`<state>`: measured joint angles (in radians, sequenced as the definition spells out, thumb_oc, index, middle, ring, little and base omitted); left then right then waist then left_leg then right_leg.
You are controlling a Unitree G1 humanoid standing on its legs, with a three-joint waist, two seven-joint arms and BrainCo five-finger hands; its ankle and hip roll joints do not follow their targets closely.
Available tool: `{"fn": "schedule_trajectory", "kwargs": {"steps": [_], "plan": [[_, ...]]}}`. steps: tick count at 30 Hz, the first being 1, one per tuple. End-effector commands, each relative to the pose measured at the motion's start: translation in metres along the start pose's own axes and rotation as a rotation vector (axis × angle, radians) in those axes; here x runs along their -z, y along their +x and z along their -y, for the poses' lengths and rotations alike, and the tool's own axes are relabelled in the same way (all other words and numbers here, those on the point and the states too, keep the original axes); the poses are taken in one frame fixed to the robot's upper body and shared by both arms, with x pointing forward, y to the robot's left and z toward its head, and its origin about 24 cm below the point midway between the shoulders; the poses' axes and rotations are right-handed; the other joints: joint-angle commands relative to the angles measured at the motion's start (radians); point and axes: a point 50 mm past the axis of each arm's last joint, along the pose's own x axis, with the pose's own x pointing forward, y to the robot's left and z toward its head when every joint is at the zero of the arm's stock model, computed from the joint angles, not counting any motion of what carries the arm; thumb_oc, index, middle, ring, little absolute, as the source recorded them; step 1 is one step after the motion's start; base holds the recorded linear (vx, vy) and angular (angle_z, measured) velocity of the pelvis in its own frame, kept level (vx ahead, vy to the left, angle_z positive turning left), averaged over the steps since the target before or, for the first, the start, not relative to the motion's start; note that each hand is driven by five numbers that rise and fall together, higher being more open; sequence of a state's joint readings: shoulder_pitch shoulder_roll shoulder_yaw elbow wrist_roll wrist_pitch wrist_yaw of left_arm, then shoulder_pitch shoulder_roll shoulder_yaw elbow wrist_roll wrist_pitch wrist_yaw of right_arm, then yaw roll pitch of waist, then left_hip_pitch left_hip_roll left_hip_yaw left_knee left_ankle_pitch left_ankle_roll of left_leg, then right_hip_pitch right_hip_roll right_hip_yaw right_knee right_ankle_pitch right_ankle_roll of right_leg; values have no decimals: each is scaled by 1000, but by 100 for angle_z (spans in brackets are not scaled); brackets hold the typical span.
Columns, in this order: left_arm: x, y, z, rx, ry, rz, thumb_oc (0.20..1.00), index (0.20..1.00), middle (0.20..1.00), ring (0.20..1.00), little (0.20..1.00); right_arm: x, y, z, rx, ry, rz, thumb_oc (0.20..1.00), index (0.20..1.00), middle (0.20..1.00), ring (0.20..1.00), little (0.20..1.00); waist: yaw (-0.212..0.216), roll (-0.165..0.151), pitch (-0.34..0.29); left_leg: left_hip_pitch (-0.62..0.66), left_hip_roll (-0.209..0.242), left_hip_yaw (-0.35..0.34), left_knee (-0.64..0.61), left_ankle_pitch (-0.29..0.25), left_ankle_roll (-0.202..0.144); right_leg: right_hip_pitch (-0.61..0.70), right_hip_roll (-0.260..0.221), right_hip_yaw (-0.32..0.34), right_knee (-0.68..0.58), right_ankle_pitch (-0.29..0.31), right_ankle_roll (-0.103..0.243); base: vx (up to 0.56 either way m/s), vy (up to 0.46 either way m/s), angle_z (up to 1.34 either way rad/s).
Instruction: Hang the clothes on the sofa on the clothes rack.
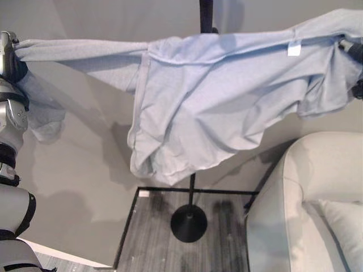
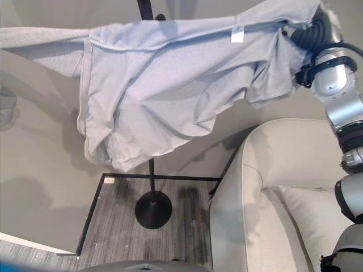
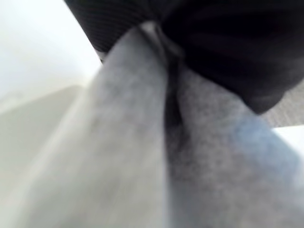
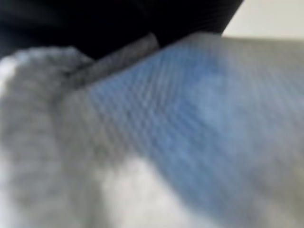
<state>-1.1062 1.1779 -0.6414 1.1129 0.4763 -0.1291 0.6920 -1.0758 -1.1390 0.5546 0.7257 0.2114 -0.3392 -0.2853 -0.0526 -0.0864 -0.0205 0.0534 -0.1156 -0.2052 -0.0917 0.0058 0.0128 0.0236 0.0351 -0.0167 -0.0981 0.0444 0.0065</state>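
Pale blue-grey cotton garment stretched wide in air, small white tag near top edge, body sagging in folds in front of black metal rack pole. Left robot hand at far left, sleeve end bunched in its closed grip. Right robot hand at far right, garment's corner bunched in its closed grip. Round black rack base below on grey wood floor. Cream fabric sofa near right.
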Motion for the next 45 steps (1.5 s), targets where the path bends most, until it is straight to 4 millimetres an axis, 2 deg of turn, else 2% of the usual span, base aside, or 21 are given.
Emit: {"fn": "schedule_trajectory", "kwargs": {"steps": [1, 3, 4, 7, 9, 10, 12, 17, 19, 25, 28, 30, 33, 36, 37, 38, 39, 41, 42, 44, 45], "plan": [[55, -16, -2, 67, 162, -181, 200, 200, 200, 200, 200, 28, -5, 76, 293, -2, -163, 200, 200, 200, 200, 200, 26, -7, -89, -15, 137, 100, 4, -13, -96, 49, -32, 12, 22, -69, 129, 0, 0, 0], [48, -20, 8, 99, 151, -165, 200, 200, 200, 200, 200, 32, -6, 68, 268, 0, -184, 200, 200, 200, 200, 200, 26, -6, -88, -13, 137, 100, 4, -12, -96, 51, -33, 11, 23, -70, 128, 0, 0, 0], [32, -31, 31, 178, 114, -146, 200, 200, 200, 200, 200, 41, -9, 47, 214, 18, -228, 200, 200, 200, 200, 200, 26, -5, -86, -11, 136, 99, 4, -12, -95, 54, -33, 13, 23, -71, 127, 0, 0, 0], [16, -44, 51, 259, 70, -125, 200, 200, 200, 200, 200, 51, -12, 24, 146, 15, -287, 200, 200, 200, 200, 200, 25, -3, -81, -9, 136, 100, 4, -10, -96, 56, -33, 13, 21, -72, 126, 0, 0, 0], [-16, -64, 79, 370, -5, -65, 200, 200, 200, 200, 200, 63, -20, -6, 40, -25, -370, 200, 200, 200, 200, 200, 29, -4, -62, -19, 135, 99, 4, -2, -96, 47, -33, 12, 21, -69, 125, -37, 12, -2], [-16, -64, 79, 370, -5, -65, 200, 200, 200, 200, 200, 63, -20, -6, 40, -25, -370, 200, 200, 200, 200, 200, 29, -3, -63, -19, 135, 99, 4, -2, -96, 47, -33, 12, 21, -69, 125, -35, 5, 3], [-42, -81, 97, 437, -73, -29, 200, 200, 200, 200, 200, 71, -27, -23, -17, -34, -415, 200, 200, 200, 200, 200, 33, -5, -43, -35, 134, 95, 4, 5, -94, 34, -33, 10, 20, -66, 124, -72, -2, 3], [-95, -114, 122, 560, -197, 58, 200, 200, 200, 200, 200, 81, -46, -63, -109, 26, -502, 200, 200, 200, 200, 200, 43, -9, 16, -84, 131, 83, 4, 27, -90, -11, -31, 8, 19, -58, 121, -116, -14, 4], [-99, -116, 123, 566, -212, 62, 200, 200, 200, 200, 200, 81, -48, -67, -117, 38, -508, 200, 200, 200, 200, 200, 44, -8, 22, -93, 130, 83, 4, 30, -90, -17, -30, 10, 19, -55, 120, -57, -9, 3], [-126, -160, 141, 674, -318, 64, 200, 200, 200, 200, 200, 86, -86, -119, -214, 178, -580, 200, 200, 200, 200, 200, 41, -5, 32, -101, 124, 85, 4, 33, -86, -20, -27, 18, 13, -52, 114, -11, -7, 3], [-145, -185, 146, 715, -402, 62, 200, 200, 200, 200, 200, 76, -108, -150, -289, 261, -558, 200, 200, 200, 200, 200, 40, -3, 31, -93, 123, 88, 4, 29, -84, -12, -26, 23, 12, -54, 111, 0, 0, 0], [-150, -192, 147, 726, -427, 60, 200, 200, 200, 200, 200, 71, -113, -157, -302, 293, -547, 200, 200, 200, 200, 200, 40, -3, 30, -91, 124, 90, 4, 27, -84, -9, -26, 24, 12, -55, 110, 0, 0, 0], [-170, -211, 144, 731, -522, 72, 200, 200, 200, 200, 200, 48, -127, -179, -334, 433, -481, 200, 200, 200, 200, 200, 40, 0, 29, -82, 125, 93, 4, 21, -82, -2, -25, 26, 11, -59, 107, 0, -4, -1], [-196, -250, 140, 790, -611, 129, 200, 200, 200, 200, 200, 15, -154, -208, -402, 605, -409, 200, 200, 200, 200, 200, 39, 5, 29, -68, 126, 95, 4, 14, -80, 8, -23, 27, 11, -67, 103, 1, -15, -5], [-196, -251, 140, 791, -610, 129, 200, 200, 200, 200, 200, 15, -154, -208, -403, 605, -410, 200, 200, 200, 200, 200, 40, 5, 28, -68, 126, 95, 4, 14, -80, 9, -23, 27, 11, -67, 103, 6, -20, -6], [-206, -274, 139, 839, -640, 138, 200, 200, 200, 200, 200, -1, -169, -222, -437, 691, -397, 200, 200, 200, 200, 200, 40, 7, 27, -60, 126, 95, 4, 11, -80, 14, -22, 29, 12, -69, 100, 5, -9, -4], [-206, -274, 139, 840, -640, 138, 200, 200, 200, 200, 200, -1, -170, -222, -438, 691, -398, 200, 200, 200, 200, 200, 40, 7, 26, -60, 127, 96, 4, 11, -80, 15, -22, 29, 11, -69, 100, 0, 0, 0], [-215, -309, 137, 925, -661, 158, 200, 200, 200, 200, 200, -20, -185, -237, -471, 788, -394, 200, 200, 200, 200, 200, 43, 9, 22, -51, 128, 95, 4, 8, -78, 23, -22, 29, 12, -72, 95, 12, -6, -5], [-215, -309, 137, 926, -661, 158, 200, 200, 200, 200, 200, -20, -185, -237, -471, 788, -395, 200, 200, 200, 200, 200, 43, 9, 22, -51, 128, 95, 4, 8, -78, 24, -22, 29, 12, -72, 95, 5, -5, -5], [-220, -337, 134, 1000, -679, 160, 200, 200, 200, 200, 200, -30, -194, -244, -475, 865, -408, 200, 200, 200, 200, 200, 47, 10, 18, -45, 129, 94, 4, 6, -77, 31, -21, 31, 12, -75, 91, 7, -3, 2], [-220, -337, 134, 1001, -679, 160, 200, 200, 200, 200, 200, -30, -195, -244, -476, 865, -409, 200, 200, 200, 200, 200, 47, 9, 17, -45, 129, 94, 4, 6, -77, 31, -21, 31, 12, -76, 91, 7, -2, 3]]}}
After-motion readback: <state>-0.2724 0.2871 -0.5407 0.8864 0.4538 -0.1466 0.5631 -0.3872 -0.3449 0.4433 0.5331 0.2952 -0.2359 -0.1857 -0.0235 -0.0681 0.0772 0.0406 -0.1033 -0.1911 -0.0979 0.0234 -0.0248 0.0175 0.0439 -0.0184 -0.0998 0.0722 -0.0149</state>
